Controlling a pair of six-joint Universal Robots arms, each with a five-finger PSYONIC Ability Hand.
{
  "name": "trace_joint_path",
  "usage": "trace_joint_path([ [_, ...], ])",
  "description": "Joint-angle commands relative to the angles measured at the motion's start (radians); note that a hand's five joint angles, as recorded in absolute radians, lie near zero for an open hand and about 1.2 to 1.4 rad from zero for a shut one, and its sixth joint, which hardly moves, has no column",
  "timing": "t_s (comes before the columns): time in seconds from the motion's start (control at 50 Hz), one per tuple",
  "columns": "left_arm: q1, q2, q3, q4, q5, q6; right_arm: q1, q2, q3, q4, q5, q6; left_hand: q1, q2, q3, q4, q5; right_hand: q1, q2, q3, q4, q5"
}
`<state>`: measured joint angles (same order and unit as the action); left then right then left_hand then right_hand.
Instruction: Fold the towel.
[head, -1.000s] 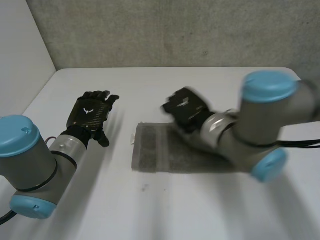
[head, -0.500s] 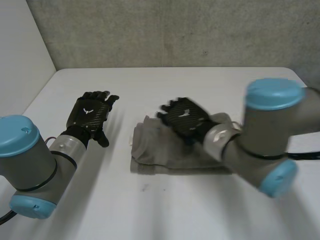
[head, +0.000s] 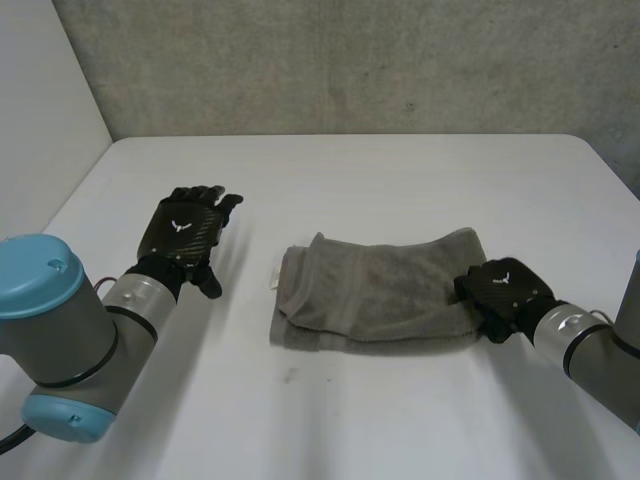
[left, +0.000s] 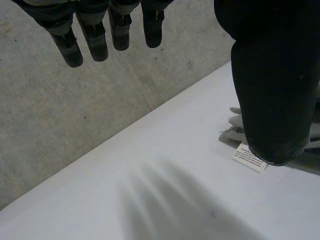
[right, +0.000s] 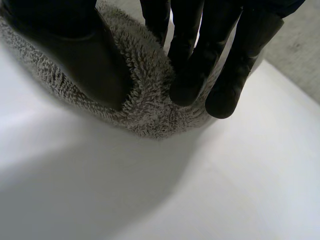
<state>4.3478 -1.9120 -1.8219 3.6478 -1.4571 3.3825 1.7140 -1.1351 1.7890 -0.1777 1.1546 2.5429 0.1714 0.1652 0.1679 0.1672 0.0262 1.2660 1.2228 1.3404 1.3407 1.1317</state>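
Observation:
A grey towel (head: 370, 290) lies folded in the middle of the white table (head: 400, 180), its left end rumpled, with a small white label (head: 272, 276) beside that end. My right hand (head: 505, 292) is at the towel's right end. In the right wrist view its thumb (right: 85, 55) and fingers (right: 195, 65) pinch a fold of the towel (right: 145, 100) between them. My left hand (head: 185, 232) is held open above the table, a short way left of the towel and apart from it. Beyond its straight fingers (left: 95, 35), the left wrist view shows the label (left: 249, 157).
A grey wall (head: 350, 60) stands behind the table's far edge, and a white side wall (head: 40, 110) borders the left. My left arm (head: 60, 330) lies along the table's near left, and my right forearm (head: 590, 345) along its near right.
My right hand has swept from the towel's middle across to its right end and now holds it there. The towel's top layer shifted and rumpled. The left hand stayed put.

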Motion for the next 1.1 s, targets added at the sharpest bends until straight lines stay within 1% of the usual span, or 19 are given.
trace_joint_path([
  [0.02,-0.001,0.002,0.0,0.0,0.0,0.0,0.044,-0.037,-0.072,-0.028,0.045,-0.009,0.003,0.009,0.007,0.007,-0.026,0.13,0.173,0.056,0.056,0.09],
  [0.06,-0.001,0.002,0.0,0.002,0.0,0.0,0.102,-0.031,-0.115,-0.026,0.062,-0.003,0.003,0.009,0.007,0.007,-0.026,0.13,0.173,0.056,0.056,0.09],
  [0.1,-0.001,0.002,0.0,0.0,0.0,0.0,0.258,0.017,-0.234,-0.02,0.077,-0.003,0.003,0.009,0.007,0.007,-0.026,0.13,0.173,0.056,0.056,0.09],
  [0.12,-0.001,0.002,0.0,0.0,0.0,0.0,0.259,0.017,-0.235,-0.02,0.077,-0.003,0.003,0.009,0.007,0.007,-0.026,0.13,0.173,0.056,0.056,0.09],
  [0.16,-0.001,0.004,0.0,0.0,-0.002,-0.002,0.395,0.096,-0.383,0.019,0.091,-0.015,0.003,0.009,0.007,0.007,-0.026,0.13,0.173,0.056,0.056,0.09],
  [0.22,-0.001,0.005,0.001,0.0,-0.003,-0.002,0.452,0.141,-0.471,0.067,0.097,-0.021,0.003,0.009,0.007,0.007,-0.026,0.13,0.173,0.056,0.056,0.09],
  [0.32,0.007,0.037,0.003,-0.008,-0.006,-0.002,0.608,0.368,-0.777,0.309,0.088,-0.081,0.003,0.009,0.007,0.007,-0.026,0.13,0.173,0.056,0.056,0.09],
  [0.4,0.013,0.065,0.009,-0.012,-0.006,-0.002,0.637,0.455,-0.871,0.418,0.118,-0.119,0.003,0.009,0.007,0.007,-0.026,0.13,0.173,0.056,0.056,0.09],
  [0.44,0.015,0.079,0.016,-0.014,-0.006,-0.002,0.642,0.474,-0.898,0.455,0.149,-0.124,0.003,0.009,0.007,0.007,-0.026,0.014,0.057,-0.061,-0.061,-0.026],
  [0.48,0.019,0.096,0.036,-0.031,-0.011,-0.003,0.635,0.451,-0.899,0.471,0.229,-0.109,0.003,0.009,0.007,0.007,-0.026,-1.091,-1.048,-1.166,-1.166,-1.132],
  [0.54,0.021,0.102,0.053,-0.048,-0.014,-0.008,0.63,0.417,-0.884,0.452,0.252,-0.078,0.003,0.009,0.007,0.007,-0.026,-1.091,-1.048,-1.166,-1.166,-1.132],
  [0.58,0.019,0.105,0.105,-0.099,-0.017,-0.032,0.619,0.307,-0.802,0.391,0.237,0.03,0.003,0.009,0.007,0.007,-0.026,-1.091,-1.048,-1.166,-1.166,-1.132],
  [0.6,0.019,0.105,0.105,-0.1,-0.017,-0.032,0.619,0.307,-0.801,0.391,0.237,0.031,0.003,0.009,0.007,0.007,-0.026,-1.091,-1.048,-1.166,-1.166,-1.132],
  [0.64,0.013,0.102,0.171,-0.168,-0.017,-0.089,0.587,0.18,-0.684,0.304,0.192,0.156,0.003,0.009,0.007,0.007,-0.026,-1.091,-1.048,-1.166,-1.166,-1.132],
  [0.7,0.006,0.096,0.205,-0.204,-0.014,-0.13,0.569,0.117,-0.622,0.259,0.178,0.211,0.003,0.009,0.007,0.007,-0.026,-1.091,-1.048,-1.166,-1.166,-1.132],
  [0.74,0.001,0.082,0.269,-0.259,-0.012,-0.216,0.52,0.022,-0.515,0.189,0.166,0.299,0.003,0.009,0.007,0.007,-0.026,-1.091,-1.048,-1.166,-1.166,-1.132],
  [0.8,-0.019,0.042,0.327,-0.287,-0.012,-0.291,0.46,-0.032,-0.441,0.147,0.162,0.371,0.004,0.01,0.007,0.008,-0.025,-1.091,-1.048,-1.166,-1.166,-1.132],
  [0.96,-0.158,-0.097,0.453,-0.322,-0.017,-0.354,0.337,-0.041,-0.396,0.146,0.166,0.494,0.033,0.039,0.037,0.037,0.004,-1.091,-1.048,-1.166,-1.166,-1.132],
  [1.1,-0.244,-0.244,0.512,-0.348,-0.032,-0.353,0.32,0.029,-0.408,0.147,0.168,0.505,0.039,0.045,0.043,0.043,0.01,-1.091,-1.048,-1.166,-1.166,-1.132],
])
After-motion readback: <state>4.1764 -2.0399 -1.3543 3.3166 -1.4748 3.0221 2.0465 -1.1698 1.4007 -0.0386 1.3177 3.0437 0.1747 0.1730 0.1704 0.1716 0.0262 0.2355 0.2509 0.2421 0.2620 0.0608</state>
